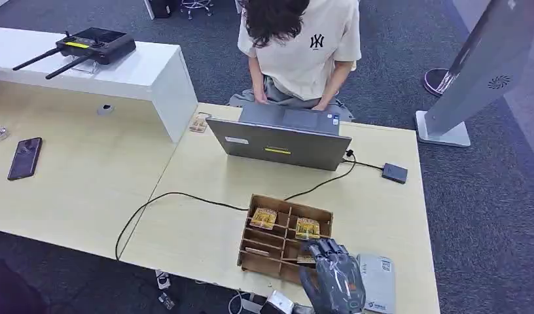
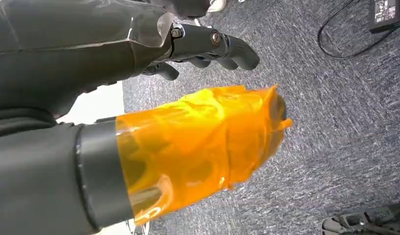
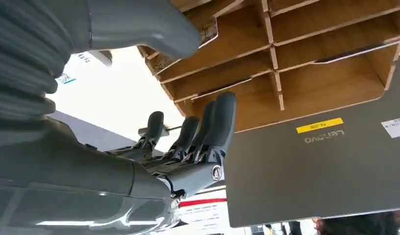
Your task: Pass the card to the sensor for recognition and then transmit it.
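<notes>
A brown wooden divider box (image 1: 251,252) sits near the table's front edge. Yellow-patterned cards lie in two of its far compartments, one on the left (image 1: 264,218) and one on the right (image 1: 307,228). My right hand (image 1: 332,275) reaches over the box's near right corner, fingers stretched out and nothing in them. In the right wrist view, the same hand (image 3: 188,142) points at the box's compartments (image 3: 306,83). A small black sensor (image 1: 394,173) lies on the table to the far right, wired to the laptop. My left hand (image 2: 198,54) hangs over grey carpet, its thumb wrapped in orange film, holding nothing.
A grey laptop (image 1: 281,145) stands open behind the box, and a person (image 1: 300,46) sits at it. A black cable (image 1: 179,195) runs across the table. A white flat device (image 1: 377,282) lies right of my hand. A phone (image 1: 25,157) lies on the left desk.
</notes>
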{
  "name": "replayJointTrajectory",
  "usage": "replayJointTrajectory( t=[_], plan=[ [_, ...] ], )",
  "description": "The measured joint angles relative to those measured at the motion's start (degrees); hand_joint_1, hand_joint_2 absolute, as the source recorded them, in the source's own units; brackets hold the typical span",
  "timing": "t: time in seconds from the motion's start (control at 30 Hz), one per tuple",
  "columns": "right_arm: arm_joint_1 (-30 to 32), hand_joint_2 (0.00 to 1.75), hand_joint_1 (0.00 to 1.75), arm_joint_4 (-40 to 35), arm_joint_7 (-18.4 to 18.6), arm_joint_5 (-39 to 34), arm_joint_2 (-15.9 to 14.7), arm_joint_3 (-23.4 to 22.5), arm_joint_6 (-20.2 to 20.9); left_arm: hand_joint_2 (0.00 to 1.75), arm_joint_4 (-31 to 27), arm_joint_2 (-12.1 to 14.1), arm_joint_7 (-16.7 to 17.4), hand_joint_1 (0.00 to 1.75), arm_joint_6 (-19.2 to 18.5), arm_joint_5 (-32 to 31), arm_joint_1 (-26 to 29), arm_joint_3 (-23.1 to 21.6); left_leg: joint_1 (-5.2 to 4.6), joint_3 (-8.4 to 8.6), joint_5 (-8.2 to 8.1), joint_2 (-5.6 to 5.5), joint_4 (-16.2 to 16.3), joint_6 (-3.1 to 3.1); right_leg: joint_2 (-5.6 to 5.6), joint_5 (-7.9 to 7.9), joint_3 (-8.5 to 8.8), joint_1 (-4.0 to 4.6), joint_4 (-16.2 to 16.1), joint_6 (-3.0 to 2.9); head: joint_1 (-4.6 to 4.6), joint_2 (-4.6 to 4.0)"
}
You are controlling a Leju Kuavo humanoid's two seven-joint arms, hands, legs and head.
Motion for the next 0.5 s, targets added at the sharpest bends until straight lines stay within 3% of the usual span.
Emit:
replayJointTrajectory(
  t=[0.2, 0.27, 0.33, 0.5],
  plan=[
    [-0.6, 1.75, 0.96, 0.96, 0.33, 0.98, 0.02, 0.0, 0.33, 0.0, 0.0, 0.0, 0.15, 0.0, 0.0, -0.22, 0.0, -0.02, 0.0, 0.0, 0.0, 0.0, 0.0, 0.0, 0.0, 0.0, 0.0, 0.0, 0.0, 0.0, 0.0, 0.0],
    [-0.79, 1.75, 0.89, 1.4, 0.61, 1.16, 0.04, 0.0, 0.63, 0.0, 0.0, 0.0, 0.15, 0.0, 0.0, -0.29, 0.0, -0.02, 0.0, 0.0, 0.0, 0.0, 0.0, 0.0, 0.0, 0.0, 0.0, 0.0, 0.0, 0.0, 0.0, 0.0],
    [-0.89, 1.75, 0.98, 1.77, 0.63, 1.2, 0.04, 0.0, 0.72, 0.0, 0.0, 0.0, 0.15, 0.0, 0.0, -0.29, 0.0, -0.02, 0.0, 0.0, 0.0, 0.0, 0.0, 0.0, 0.0, 0.0, 0.0, 0.0, 0.0, 0.0, 0.0, 0.0],
    [-0.99, 1.75, 1.01, 2.64, 1.05, 1.66, 0.09, 0.0, 0.85, 0.0, 0.02, 0.0, 0.15, 0.0, 0.0, -0.26, 0.0, 0.0, 0.0, 0.0, 0.0, 0.0, 0.0, 0.0, 0.0, 0.0, 0.0, 0.0, 0.0, 0.0, 0.0, 0.0]
  ],
)
